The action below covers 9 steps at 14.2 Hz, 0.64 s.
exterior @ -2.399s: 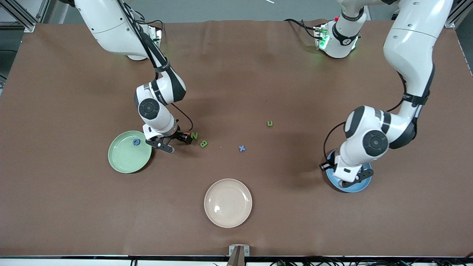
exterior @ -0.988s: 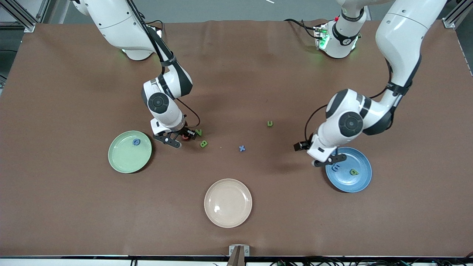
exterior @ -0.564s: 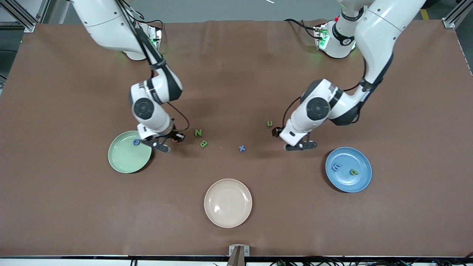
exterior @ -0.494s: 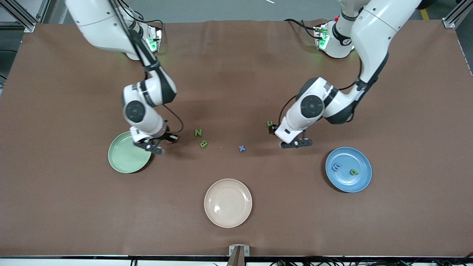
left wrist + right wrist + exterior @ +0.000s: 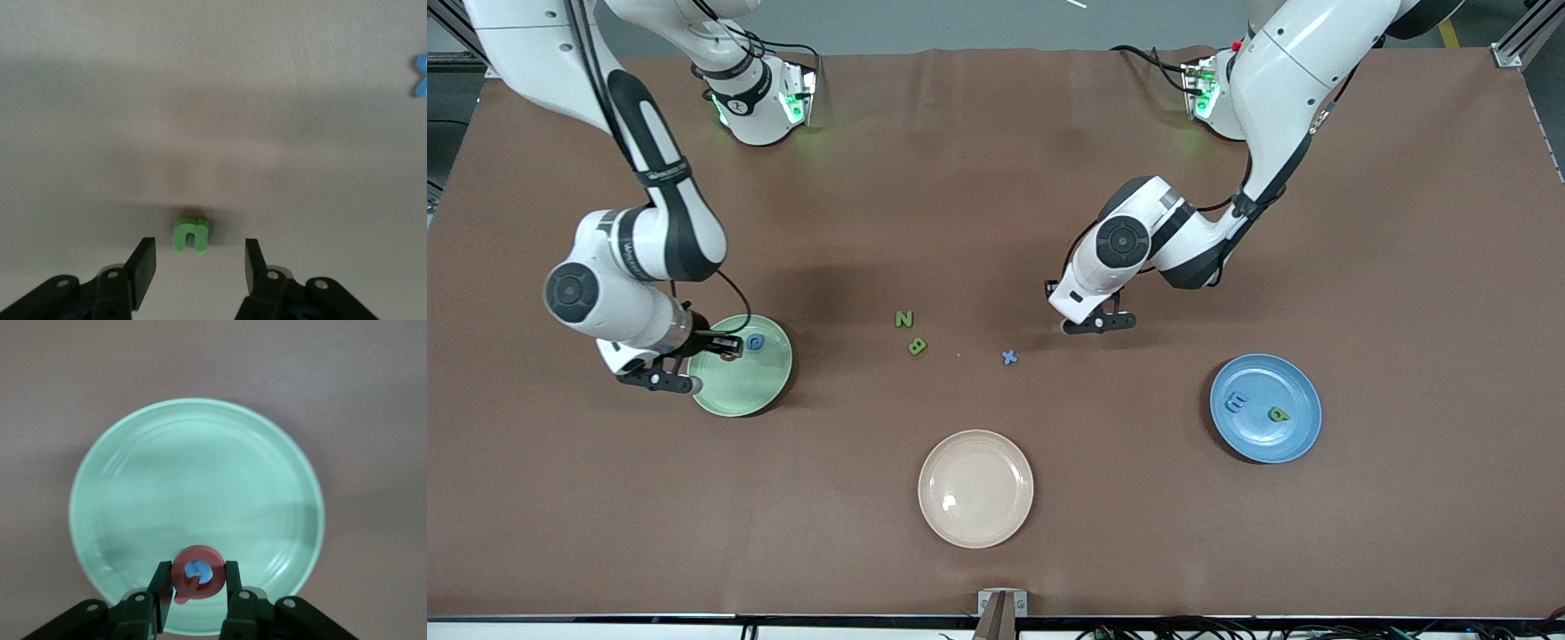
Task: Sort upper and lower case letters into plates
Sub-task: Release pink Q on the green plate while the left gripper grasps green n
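My right gripper (image 5: 694,360) hangs over the pale green plate (image 5: 747,389), shut on a red letter (image 5: 198,575). A blue letter (image 5: 757,341) lies in that plate (image 5: 193,473). My left gripper (image 5: 1074,307) is low over the table, open, and a small green letter (image 5: 191,235) lies just ahead of its fingertips, untouched. The front view hides that letter under the hand. A green N (image 5: 904,318), a green B (image 5: 917,346) and a blue x (image 5: 1009,357) lie mid-table. The blue plate (image 5: 1303,428) holds a blue E (image 5: 1234,402) and a green letter (image 5: 1279,413).
A cream-beige plate (image 5: 975,520) sits near the table's front edge, nearer the front camera than the loose letters. The blue x (image 5: 420,67) also shows at the rim of the left wrist view. Brown cloth covers the table.
My right gripper carried the red letter from beside the green N to over the pale green plate. My left gripper left the blue plate, came down near the green letter, and its jaws widened.
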Available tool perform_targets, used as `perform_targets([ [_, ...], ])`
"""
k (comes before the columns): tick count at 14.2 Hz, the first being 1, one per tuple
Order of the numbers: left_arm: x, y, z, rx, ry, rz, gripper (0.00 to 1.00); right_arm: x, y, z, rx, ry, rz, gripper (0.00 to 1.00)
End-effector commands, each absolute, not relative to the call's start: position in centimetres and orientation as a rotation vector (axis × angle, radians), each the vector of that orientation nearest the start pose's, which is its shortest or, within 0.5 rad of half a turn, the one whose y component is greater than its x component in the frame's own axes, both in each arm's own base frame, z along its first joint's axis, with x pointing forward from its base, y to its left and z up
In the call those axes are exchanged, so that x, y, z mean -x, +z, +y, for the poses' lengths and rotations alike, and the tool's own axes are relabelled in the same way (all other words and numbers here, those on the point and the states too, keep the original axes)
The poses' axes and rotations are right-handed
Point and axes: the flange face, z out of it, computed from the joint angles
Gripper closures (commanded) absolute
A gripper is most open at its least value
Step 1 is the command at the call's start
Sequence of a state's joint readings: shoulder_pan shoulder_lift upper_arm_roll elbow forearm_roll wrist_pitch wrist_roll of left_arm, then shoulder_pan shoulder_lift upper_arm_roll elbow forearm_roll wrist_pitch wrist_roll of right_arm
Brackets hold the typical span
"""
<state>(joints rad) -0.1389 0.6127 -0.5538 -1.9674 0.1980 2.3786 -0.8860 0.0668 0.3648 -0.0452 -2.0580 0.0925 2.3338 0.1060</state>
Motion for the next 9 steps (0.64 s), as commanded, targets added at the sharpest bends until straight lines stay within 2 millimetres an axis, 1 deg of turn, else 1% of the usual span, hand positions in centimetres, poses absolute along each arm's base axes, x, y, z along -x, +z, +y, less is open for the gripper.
perform_targets([
  [1, -47.2, 18.9, -37.7, 3.18, 0.294, -0.18, 0.38, -58.4, 23.5, 0.5, 3.087, 0.104, 0.177, 0.99],
  [3, -47.2, 18.4, -37.5, 3.175, 0.304, -0.186, 0.38, -58.5, 21.6, 0.4, 3.092, 0.092, 0.178, 0.99],
  [4, -47.2, 18.1, -37.5, 3.166, 0.291, -0.157, 0.39, -58.6, 20.7, 0.4, 3.097, 0.084, 0.172, 0.98],
  [5, -47.1, 17.6, -37.4, 3.156, 0.279, -0.127, 0.39, -58.5, 20.4, -0.1, 3.097, 0.089, 0.172, 0.98],
  [6, -47.0, 17.4, -37.4, 3.15, 0.28, -0.132, 0.39, -58.4, 20.2, -0.8, 3.096, 0.092, 0.168, 0.98],
  [9, -46.9, 17.0, -37.4, 3.146, 0.294, -0.157, 0.43, -58.2, 19.6, -1.5, 3.096, 0.108, 0.166, 0.98],
])
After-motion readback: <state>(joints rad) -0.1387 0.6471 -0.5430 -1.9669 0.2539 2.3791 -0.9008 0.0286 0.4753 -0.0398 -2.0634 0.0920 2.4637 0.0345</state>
